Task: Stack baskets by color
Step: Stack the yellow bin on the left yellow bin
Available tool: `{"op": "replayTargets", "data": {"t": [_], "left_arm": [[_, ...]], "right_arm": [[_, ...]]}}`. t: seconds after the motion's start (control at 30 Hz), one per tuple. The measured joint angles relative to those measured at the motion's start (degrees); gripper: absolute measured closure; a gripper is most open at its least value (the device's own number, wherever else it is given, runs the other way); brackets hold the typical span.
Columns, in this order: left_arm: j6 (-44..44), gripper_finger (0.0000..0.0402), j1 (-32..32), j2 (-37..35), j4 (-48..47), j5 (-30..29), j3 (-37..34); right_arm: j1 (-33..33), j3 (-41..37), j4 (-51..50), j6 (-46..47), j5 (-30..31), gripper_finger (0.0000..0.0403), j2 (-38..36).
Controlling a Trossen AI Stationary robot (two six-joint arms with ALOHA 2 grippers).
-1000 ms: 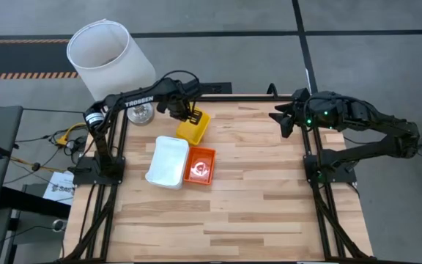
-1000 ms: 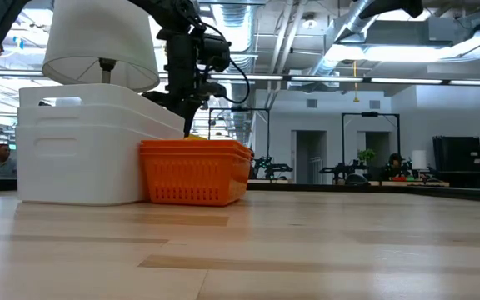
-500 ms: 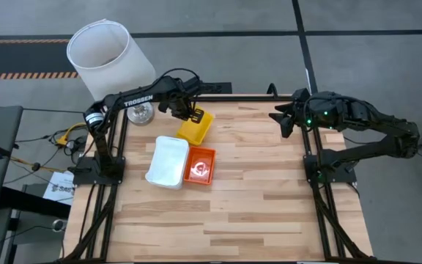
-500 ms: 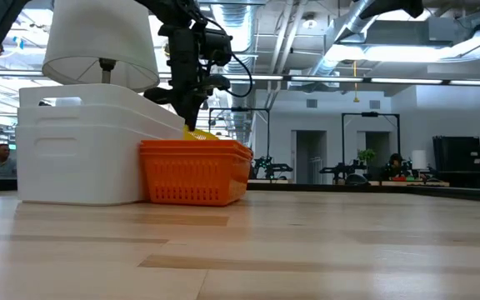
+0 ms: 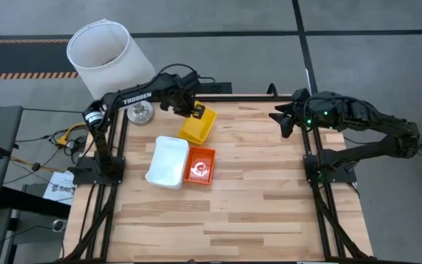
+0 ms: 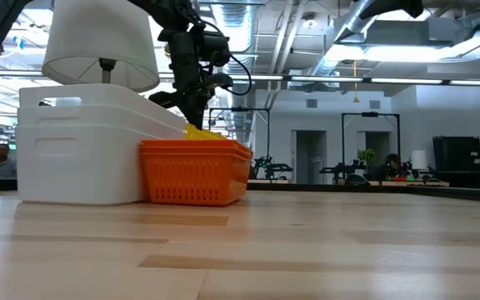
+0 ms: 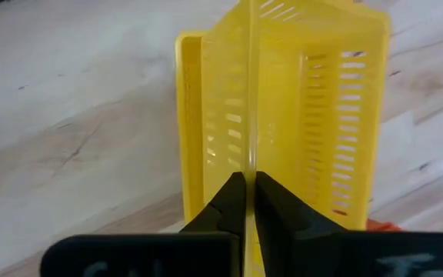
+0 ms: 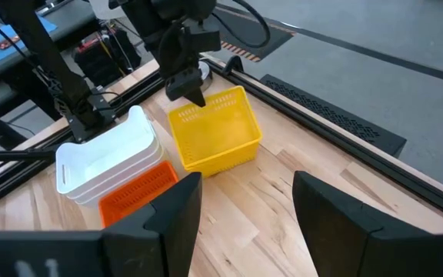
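Near the surface's far left corner, the left gripper (image 5: pixel 196 111) has its jaws pinched tight on the left long wall of a yellow basket (image 5: pixel 197 126), tilting it up. Its long axis runs toward the white stack (image 5: pixel 168 162) and orange stack (image 5: pixel 201 164) just nearer. The right gripper (image 5: pixel 280 119) waits far right, jaws wide, empty.

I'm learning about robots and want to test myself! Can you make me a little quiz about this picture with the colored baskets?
1. True or false: the left gripper pinches the yellow basket's rim.
2. Which basket sits right beside the white basket? A) orange B) blue
3. Fill in: the right gripper, waiting at the table's far edge, is ____.

Key: 1 true; 2 A, the orange basket; 3 open.
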Motion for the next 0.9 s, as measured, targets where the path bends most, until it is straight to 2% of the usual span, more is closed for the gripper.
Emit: {"op": "replayTargets", "data": {"t": [0.57, 0.77, 0.9], "left_arm": [[-0.39, 0.0396, -0.06, 1.56, 1.66, -0.01, -0.07], [-0.8, 0.038, -0.33, 2.17, 2.01, 0.04, -0.09], [-1.06, 0.0352, -0.49, 2.21, 3.01, 0.0, -0.09]], "right_arm": [[0.0, 0.0, 0.01, -0.02, -0.02, 0.0178, -0.01], [0.0, 0.0, 0.02, -0.02, -0.02, 0.0178, -0.02], [0.0, 0.0, 0.02, -0.04, -0.01, 0.0178, -0.02]]}}
